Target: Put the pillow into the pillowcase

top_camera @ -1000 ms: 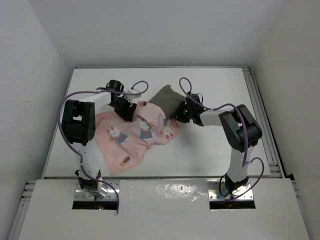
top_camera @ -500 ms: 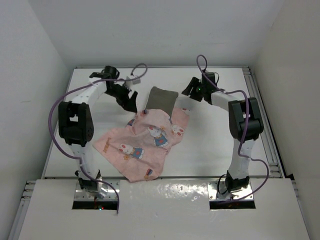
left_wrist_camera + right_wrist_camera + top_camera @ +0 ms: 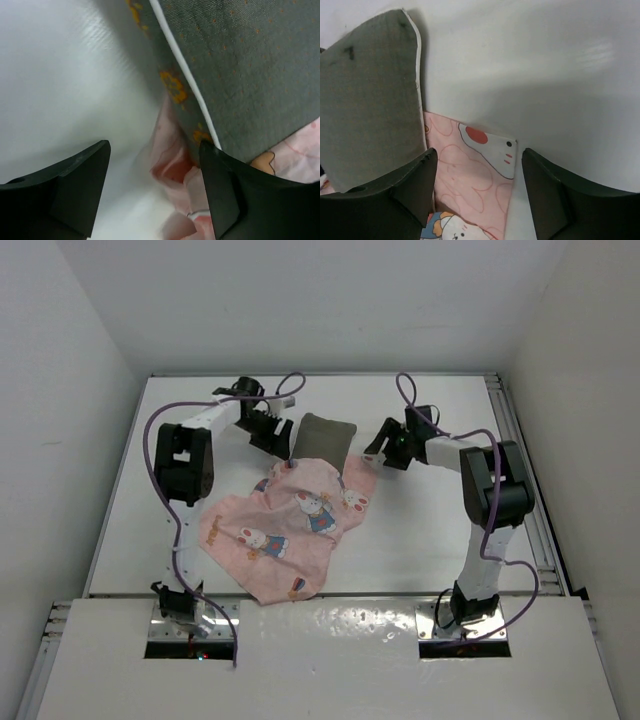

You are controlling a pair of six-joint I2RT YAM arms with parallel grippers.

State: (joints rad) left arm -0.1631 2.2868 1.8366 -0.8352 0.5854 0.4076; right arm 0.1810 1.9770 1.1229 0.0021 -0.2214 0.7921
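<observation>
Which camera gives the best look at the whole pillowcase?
Top external: it shows the whole pillowcase spread out, with the pillow at its far end. The left wrist catches only a bunched edge, the right wrist just one corner.

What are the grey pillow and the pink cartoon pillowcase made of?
The pillow looks like matte woven grey fabric, dotted orange, with white piping; probably thinly padded. The pillowcase looks like thin, soft printed cloth, perhaps cotton: it lies wrinkled and folded.

I see the pillow [image 3: 322,434] behind the pillowcase [image 3: 285,530] on the tabletop [image 3: 430,535], edges overlapping, left end effector [image 3: 277,440] and right end effector [image 3: 384,453] flanking it.
</observation>
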